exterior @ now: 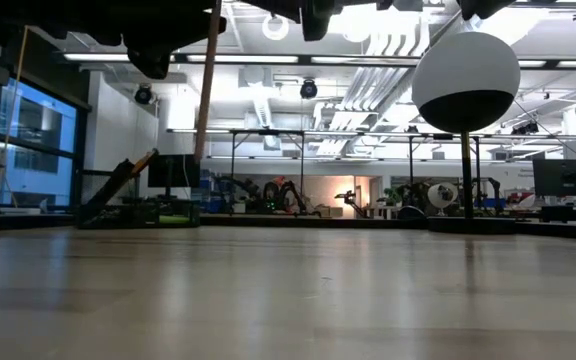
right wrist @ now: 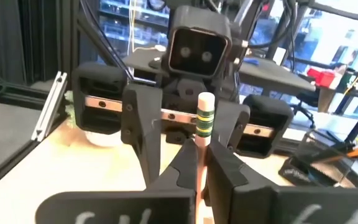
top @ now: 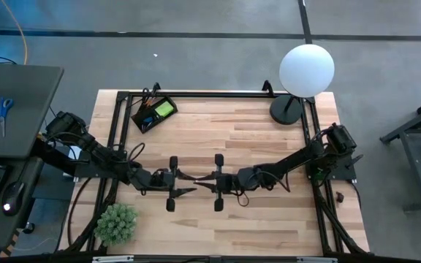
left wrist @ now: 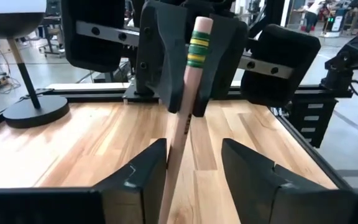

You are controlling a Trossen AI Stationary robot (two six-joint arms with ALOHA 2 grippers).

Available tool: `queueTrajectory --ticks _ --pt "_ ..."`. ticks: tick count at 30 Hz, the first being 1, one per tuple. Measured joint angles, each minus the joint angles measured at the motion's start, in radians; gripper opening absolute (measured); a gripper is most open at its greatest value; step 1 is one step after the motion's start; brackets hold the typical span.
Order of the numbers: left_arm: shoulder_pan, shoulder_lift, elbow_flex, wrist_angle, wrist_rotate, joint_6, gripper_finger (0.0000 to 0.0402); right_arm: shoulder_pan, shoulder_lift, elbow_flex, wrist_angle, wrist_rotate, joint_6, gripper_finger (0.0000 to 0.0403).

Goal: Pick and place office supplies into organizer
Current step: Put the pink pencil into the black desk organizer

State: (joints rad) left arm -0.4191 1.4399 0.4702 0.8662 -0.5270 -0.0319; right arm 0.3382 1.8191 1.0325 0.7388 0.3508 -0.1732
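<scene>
A wooden pencil [left wrist: 178,149] with a green band and a pink eraser end is lifted over the table's middle, where both grippers meet. My right gripper [right wrist: 202,158] is shut on it. My left gripper [left wrist: 194,162] faces it from the table's left and is open, its fingers on either side of the pencil's lower shaft; whether one of them touches it, I cannot tell. In the low view the pencil [exterior: 206,85] hangs steeply above the tabletop. The black organizer [top: 154,113], holding a green pad, sits near the far left corner. My right gripper pinches the pencil between its two fingers [right wrist: 224,163] on the shaft just below the green band [right wrist: 204,124], near the eraser end. The fingers come level from the table's right and lie across the pencil. The pencil is lifted clear and stands steeply, eraser end up.
A lamp with a white globe [top: 307,69] stands on a round black base [top: 287,109] at the far right corner. A green potted plant [top: 115,223] sits at the near left. A black frame rail [top: 210,95] borders the table. A grey desk [top: 20,95] stands left.
</scene>
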Motion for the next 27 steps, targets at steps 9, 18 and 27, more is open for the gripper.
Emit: queueTrajectory --ticks 9,18,27 --pt "0.0 0.0 0.0 -0.004 -0.017 0.0 0.0133 0.0 0.0 0.0 -0.004 0.0 0.014 0.0001" --pt "0.0 0.0 0.0 -0.013 -0.085 0.002 0.0016 -0.001 0.0 0.0 -0.002 -0.016 0.022 0.0001" --pt "0.0 0.0 0.0 -0.01 -0.105 0.0 0.0006 -0.013 0.0 0.0 -0.012 -0.013 0.068 0.0058"
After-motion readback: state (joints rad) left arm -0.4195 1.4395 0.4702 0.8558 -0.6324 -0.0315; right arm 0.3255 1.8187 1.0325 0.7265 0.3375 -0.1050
